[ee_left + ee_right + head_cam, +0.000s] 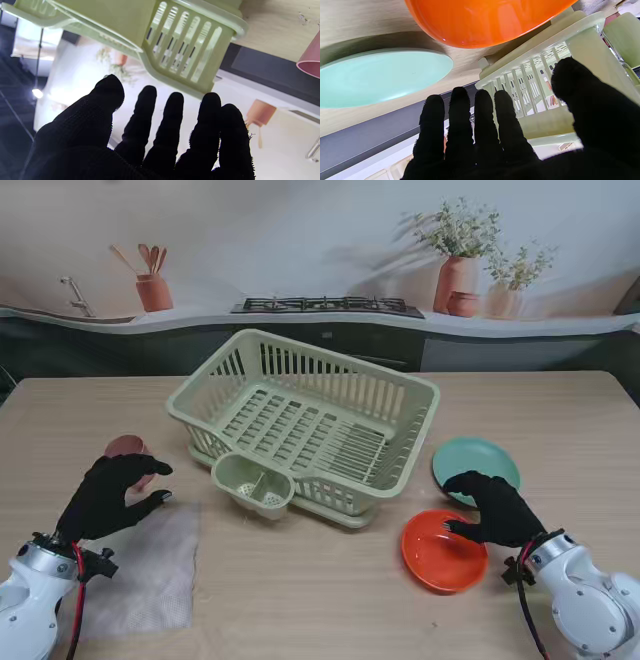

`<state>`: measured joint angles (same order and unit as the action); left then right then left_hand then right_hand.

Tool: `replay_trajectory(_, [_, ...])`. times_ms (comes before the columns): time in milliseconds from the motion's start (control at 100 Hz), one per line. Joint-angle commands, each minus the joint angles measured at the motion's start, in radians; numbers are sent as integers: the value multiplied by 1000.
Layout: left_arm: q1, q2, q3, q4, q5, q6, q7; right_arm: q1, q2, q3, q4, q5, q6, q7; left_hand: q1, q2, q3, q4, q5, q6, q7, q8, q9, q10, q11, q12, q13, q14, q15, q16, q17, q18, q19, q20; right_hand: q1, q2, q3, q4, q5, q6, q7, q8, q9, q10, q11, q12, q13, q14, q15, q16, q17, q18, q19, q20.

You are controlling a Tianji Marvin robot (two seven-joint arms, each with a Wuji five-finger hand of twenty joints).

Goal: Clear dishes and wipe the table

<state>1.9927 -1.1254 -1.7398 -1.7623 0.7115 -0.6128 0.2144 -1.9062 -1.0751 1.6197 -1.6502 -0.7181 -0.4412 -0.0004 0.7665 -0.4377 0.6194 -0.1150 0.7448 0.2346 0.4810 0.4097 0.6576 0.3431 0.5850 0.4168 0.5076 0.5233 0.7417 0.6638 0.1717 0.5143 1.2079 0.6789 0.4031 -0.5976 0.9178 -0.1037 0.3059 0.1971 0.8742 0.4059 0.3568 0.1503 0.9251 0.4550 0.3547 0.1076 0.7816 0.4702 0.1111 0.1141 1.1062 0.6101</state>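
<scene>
A pale green dish rack [305, 425] stands mid-table, also in both wrist views [185, 52] [540, 72]. A pink cup [126, 448] stands left of it, partly hidden behind my left hand [112, 495], which hovers open just nearer to me than the cup [310, 62]. A white cloth [140, 570] lies flat under that arm. On the right lie a teal plate [476, 463] [380, 77] and an orange bowl [442, 550] [482, 22]. My right hand [495, 510] is open over the bowl's far rim, between bowl and plate, holding nothing.
A small cutlery cup [253, 483] hangs on the rack's near corner. Behind the table's far edge [520, 373] runs a dark counter with a printed kitchen backdrop.
</scene>
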Motion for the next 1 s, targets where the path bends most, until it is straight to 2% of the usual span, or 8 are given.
replay_trajectory(0, [5,-5,0,-8,0,3,-9,-5,-3,-3,-4,-2,2,15,-5,33,-2,20,27,6,-10,1,-11,20,-6,-2,-1,14,-6,-3,-10,15,-16,-3,-2,-18,-15,4,-42,11,-7,-11,-25,6,5,-7,0,11,14,6,-2,-5,0,-9])
replay_trajectory(330, [4,-5,-1,-5,0,0,-12,-5,-3,-1,-1,-11,3,8,-6,33,-1,20,26,6,-11,0,-10,20,-6,-2,-3,14,-7,-3,-10,12,-20,-6,-5,-15,-19,5,-42,11,-6,-15,-24,7,3,-10,0,12,4,1,-5,-2,-4,-8])
replay_trajectory(730, [3,-5,-1,-2,-4,2,-12,8,2,6,15,-50,-10,4,-6,34,-3,20,27,6,-12,0,-10,20,-7,-3,-3,13,-7,-3,-11,10,-24,-9,2,-21,-13,6,-34,8,-44,-43,-22,3,-61,-44,-10,9,-58,-29,-21,-9,-30,-15])
replay_trajectory(840, [3,-5,-2,-1,-2,0,-10,16,4,15,20,-59,-26,8,-5,33,-3,20,26,5,-11,0,-10,20,-7,-3,-3,14,-8,-3,-12,9,-25,-10,3,-23,0,5,-30,6,-76,-66,-28,0,-99,-64,-23,4,-109,-53,-39,-29,-73,-33])
replay_trajectory(990, [4,-5,-3,-1,-3,1,-11,33,12,39,32,-83,-60,28,-5,34,-3,20,25,6,-12,0,-10,23,-7,-3,-3,16,-9,-3,-12,9,-26,-11,9,-34,19,5,-29,-1,-151,-116,-45,-6,-188,-100,-62,-15,-245,-120,-81,-49,-181,-78])
